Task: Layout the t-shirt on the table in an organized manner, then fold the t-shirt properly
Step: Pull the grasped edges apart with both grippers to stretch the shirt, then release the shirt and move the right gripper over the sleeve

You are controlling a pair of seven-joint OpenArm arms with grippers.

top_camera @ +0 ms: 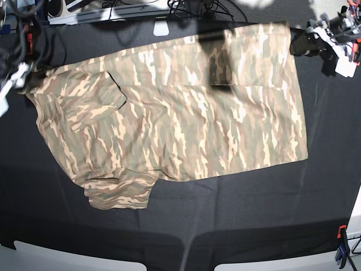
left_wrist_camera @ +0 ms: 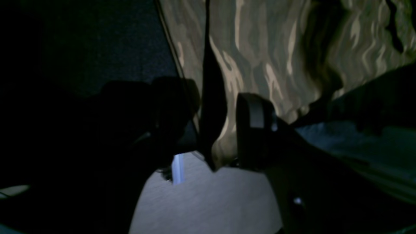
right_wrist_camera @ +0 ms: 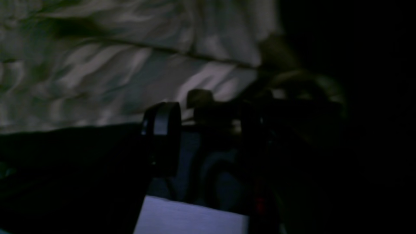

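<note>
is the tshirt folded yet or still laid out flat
Partly folded: the t-shirt's far side is folded in over the body, the near side still lies open, one sleeve sticking out, some wrinkles.

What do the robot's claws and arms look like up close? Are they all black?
Mostly, yes. The left claw has dark, chunky black fingers with a paler grey pad on one tip. The right claw looks the same: a rounded black finger with a grey pad. In the base view the arms have black bodies with white parts and black cables trailing nearby.

No readable text, labels, brands, numbers or signs anywhere in views.
</note>
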